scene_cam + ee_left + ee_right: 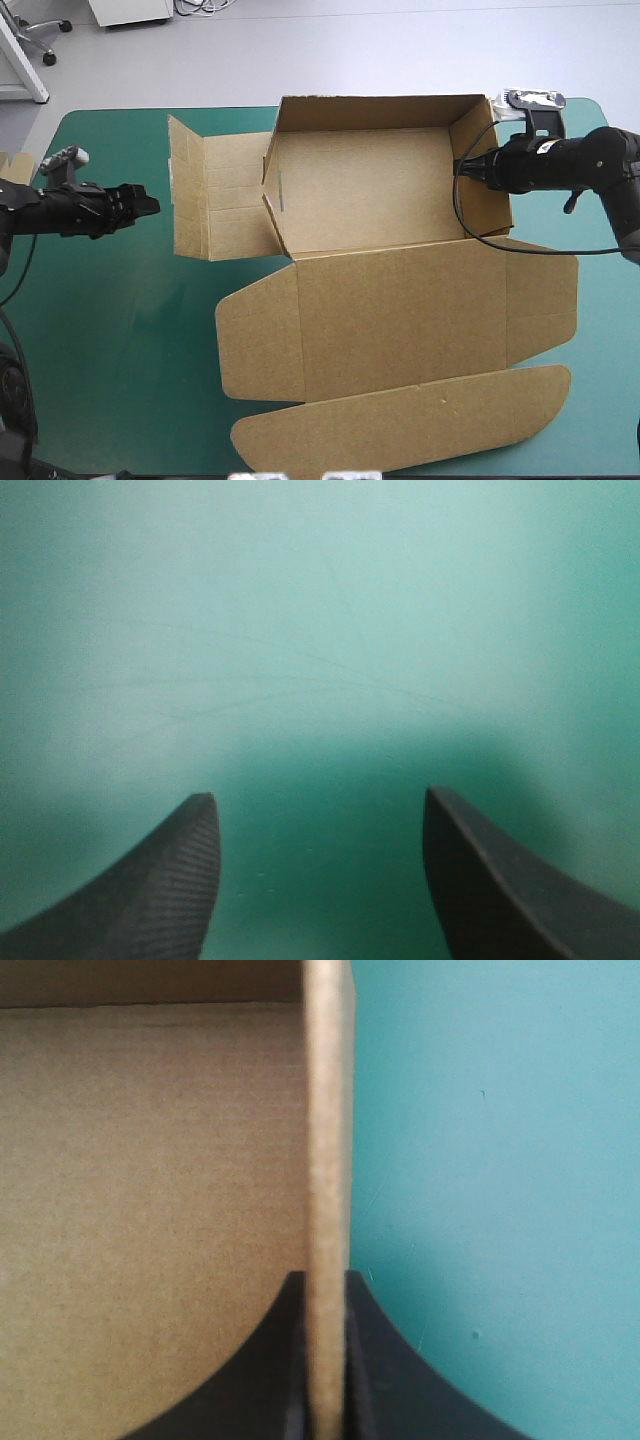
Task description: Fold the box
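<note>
The brown box (pixel 370 190) lies at mid-table as an open tray with far, left and right walls raised. Its lid (pixel 400 330) lies flat toward the near edge, and a side panel (pixel 215 195) is spread flat to the left. My right gripper (pixel 470 167) is shut on the box's right wall; in the right wrist view the wall's edge (pixel 328 1160) runs up between the black fingers (pixel 375 1380). My left gripper (pixel 148 204) hovers over the teal-green cover left of the side panel, open, with only cover between its fingers (pixel 320 880).
A sliver of more brown board (pixel 15 165) shows at the table's left edge. Teal-green cover (pixel 120 340) lies bare at the near left. The lid's front flap (pixel 400 420) reaches almost to the table's near edge.
</note>
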{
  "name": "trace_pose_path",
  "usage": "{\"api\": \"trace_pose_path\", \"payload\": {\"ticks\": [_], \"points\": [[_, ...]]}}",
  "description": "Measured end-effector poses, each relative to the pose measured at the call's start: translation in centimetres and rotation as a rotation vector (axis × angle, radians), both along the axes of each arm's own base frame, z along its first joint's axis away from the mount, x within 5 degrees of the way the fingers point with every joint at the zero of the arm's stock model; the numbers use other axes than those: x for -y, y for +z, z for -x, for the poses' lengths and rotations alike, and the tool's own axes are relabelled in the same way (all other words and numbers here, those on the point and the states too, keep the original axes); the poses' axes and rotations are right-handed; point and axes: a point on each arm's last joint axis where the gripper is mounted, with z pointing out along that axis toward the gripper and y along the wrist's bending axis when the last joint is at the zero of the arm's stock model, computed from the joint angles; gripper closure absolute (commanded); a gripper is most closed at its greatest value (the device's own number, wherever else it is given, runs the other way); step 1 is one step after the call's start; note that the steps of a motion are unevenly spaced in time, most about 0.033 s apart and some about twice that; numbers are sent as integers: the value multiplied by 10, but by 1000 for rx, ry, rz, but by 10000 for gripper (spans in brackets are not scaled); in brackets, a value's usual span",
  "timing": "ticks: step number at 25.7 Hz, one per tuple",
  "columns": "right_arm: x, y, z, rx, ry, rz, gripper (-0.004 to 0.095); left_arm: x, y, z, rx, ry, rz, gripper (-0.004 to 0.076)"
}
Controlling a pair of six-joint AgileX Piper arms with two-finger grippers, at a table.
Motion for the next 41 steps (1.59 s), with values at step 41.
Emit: {"api": "trace_pose_path", "payload": {"ticks": [41], "points": [[2,3,-4,44,-31,4,927,130,78,60,465,-463,541,312]]}}
